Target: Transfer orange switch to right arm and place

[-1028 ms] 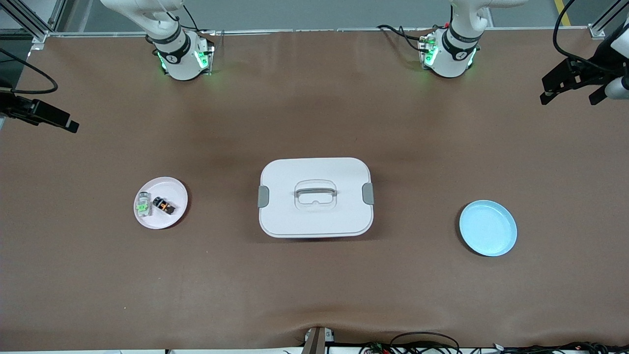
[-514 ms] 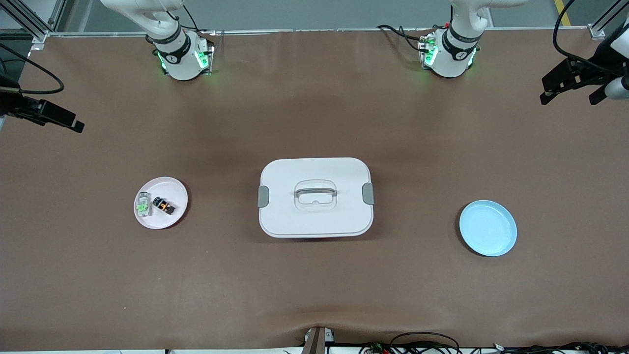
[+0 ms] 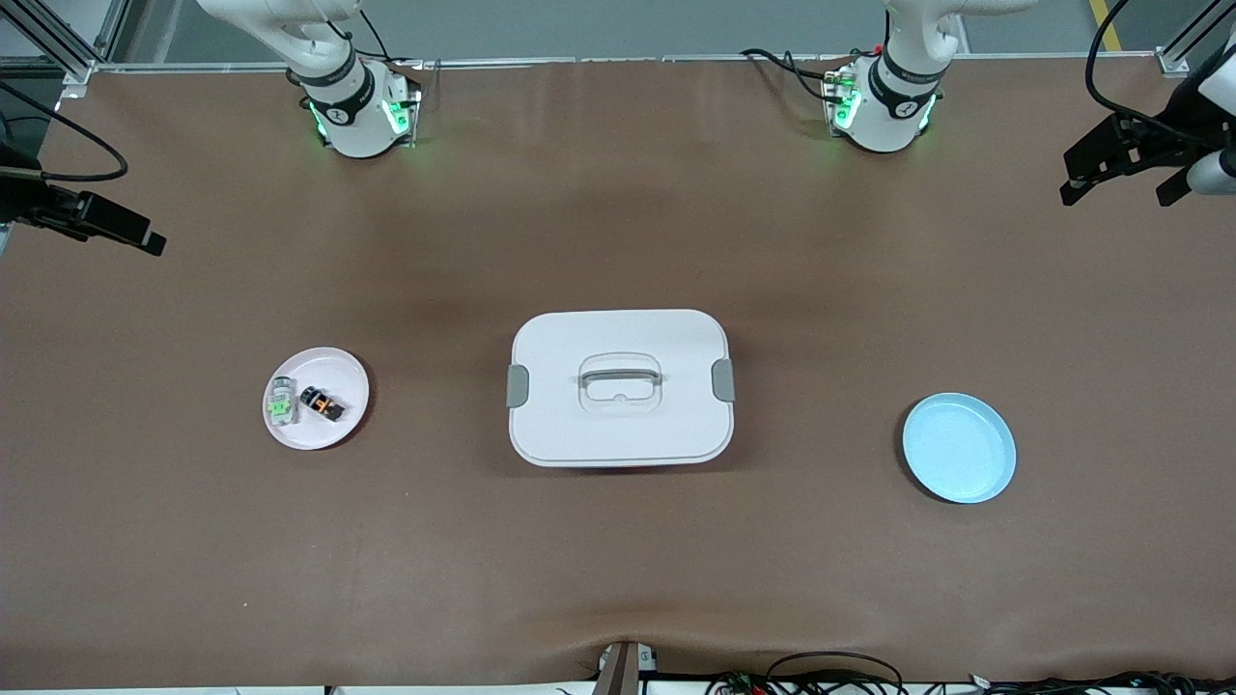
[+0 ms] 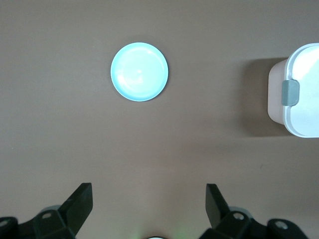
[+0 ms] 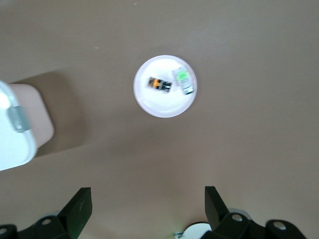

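The orange switch (image 3: pixel 322 403), a tiny black part with an orange centre, lies on a pale pink plate (image 3: pixel 340 368) toward the right arm's end of the table. It also shows in the right wrist view (image 5: pixel 159 84) on the same plate (image 5: pixel 159 105). My right gripper (image 3: pixel 145 241) is open and empty, high above the table edge at its own end, well apart from the plate; its open jaws show in the right wrist view (image 5: pixel 147 193). My left gripper (image 3: pixel 1120 193) is open and empty, high over the left arm's end of the table (image 4: pixel 148 191).
A clear-white part with a green centre (image 3: pixel 281 403) lies beside the orange switch on the pink plate (image 5: pixel 183 81). A white lidded box (image 3: pixel 618 333) stands mid-table. An empty light blue plate (image 3: pixel 959 447) sits toward the left arm's end (image 4: pixel 139 72).
My right gripper has barely moved. The left gripper, the switches, the plates and the box have not visibly moved.
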You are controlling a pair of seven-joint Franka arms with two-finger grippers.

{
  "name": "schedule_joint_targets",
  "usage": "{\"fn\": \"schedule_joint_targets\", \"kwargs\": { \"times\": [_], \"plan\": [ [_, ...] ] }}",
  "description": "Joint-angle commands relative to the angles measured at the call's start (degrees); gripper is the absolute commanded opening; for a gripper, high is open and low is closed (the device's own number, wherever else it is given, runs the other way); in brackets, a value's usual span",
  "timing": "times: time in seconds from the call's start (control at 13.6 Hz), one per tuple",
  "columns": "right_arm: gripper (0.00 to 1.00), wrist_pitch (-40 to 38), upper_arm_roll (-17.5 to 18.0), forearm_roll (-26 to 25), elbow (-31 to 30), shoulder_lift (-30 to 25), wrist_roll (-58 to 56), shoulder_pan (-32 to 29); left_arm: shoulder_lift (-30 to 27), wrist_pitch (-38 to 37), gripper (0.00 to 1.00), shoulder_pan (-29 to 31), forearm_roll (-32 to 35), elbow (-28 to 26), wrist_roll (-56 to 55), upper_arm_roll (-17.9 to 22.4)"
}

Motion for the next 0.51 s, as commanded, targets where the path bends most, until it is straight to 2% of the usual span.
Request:
{"fn": "schedule_joint_targets", "kwargs": {
  "times": [0.0, 0.44],
  "plan": [
    [1.00, 1.03, 0.86, -3.51, -1.61, -2.04, -0.02, 2.16, 0.47, -1.17, 1.00, -0.31, 1.10, 1.38, 0.20, -0.15],
    [1.00, 3.22, 0.77, -3.43, -1.78, -2.57, -7.21, 1.98, 0.03, -1.17, 1.00, -0.58, 1.36, 0.76, 0.20, -0.23]
  ]
}}
